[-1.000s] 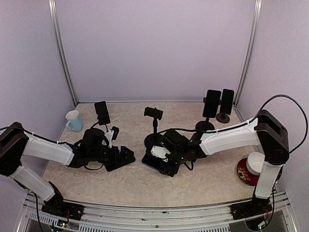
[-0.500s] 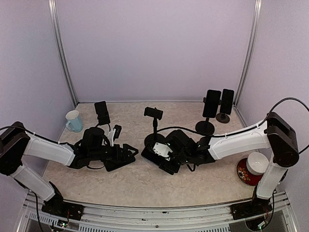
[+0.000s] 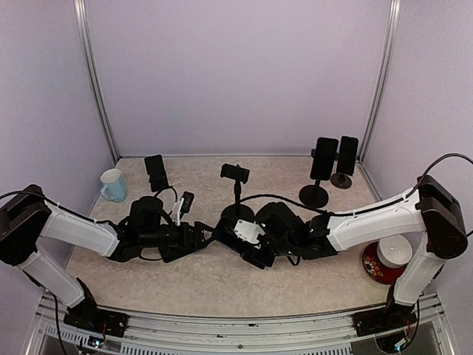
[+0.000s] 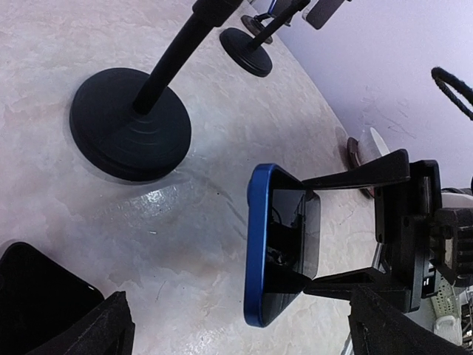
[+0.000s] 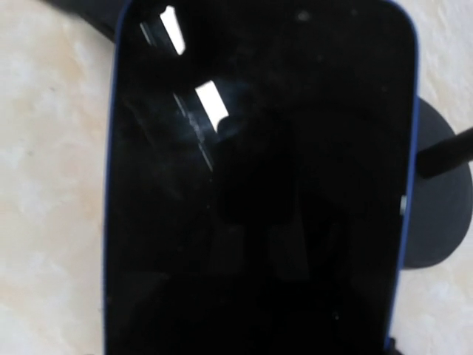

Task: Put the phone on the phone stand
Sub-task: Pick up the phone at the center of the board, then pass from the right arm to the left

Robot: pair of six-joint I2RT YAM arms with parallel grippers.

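The right hand (image 4: pixel 318 233) grips the phone (image 4: pixel 284 244) on edge, just beside the base of the phone stand (image 4: pixel 130 126). The left hand (image 3: pixel 198 238) gapes empty near that base. Best lift the phone squarely to the stand's top, keeping it clear of the post.

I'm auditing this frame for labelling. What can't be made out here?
Top external: the right gripper covers the phone; the grip is too small to judge.
Right wrist: the phone's screen fills the frame, hiding that gripper's fingers.
Left wrist: the phone stand is cut off by the top edge, clamp unseen.
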